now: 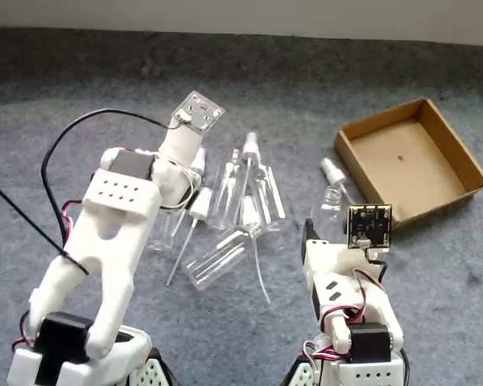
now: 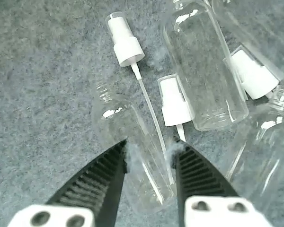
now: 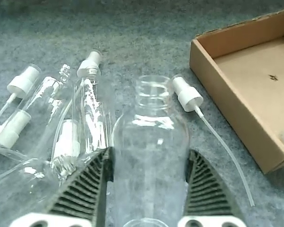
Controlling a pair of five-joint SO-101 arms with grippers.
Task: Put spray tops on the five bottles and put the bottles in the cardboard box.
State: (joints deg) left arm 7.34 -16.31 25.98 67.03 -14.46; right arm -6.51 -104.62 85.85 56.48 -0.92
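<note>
My left gripper [image 2: 150, 146] is part-open, its fingertips just over a clear bottle [image 2: 132, 156] that lies on the carpet with a spray top's tube [image 2: 149, 113] across it. More clear bottles [image 1: 229, 193] and white spray tops [image 1: 249, 146] lie heaped between the arms; the left arm [image 1: 121, 201] stretches over their left side. My right gripper [image 3: 149, 156] is shut on a capless clear bottle [image 3: 150, 142] [image 1: 332, 211], which sits near the box. A loose spray top [image 3: 187, 94] with a long tube lies beside it. The cardboard box [image 1: 402, 161] holds nothing.
Grey carpet covers the table. The box's near wall [image 3: 227, 90] stands close beside the held bottle. A black cable [image 1: 64, 137] loops off the left arm. Open carpet lies behind the heap and to the far left.
</note>
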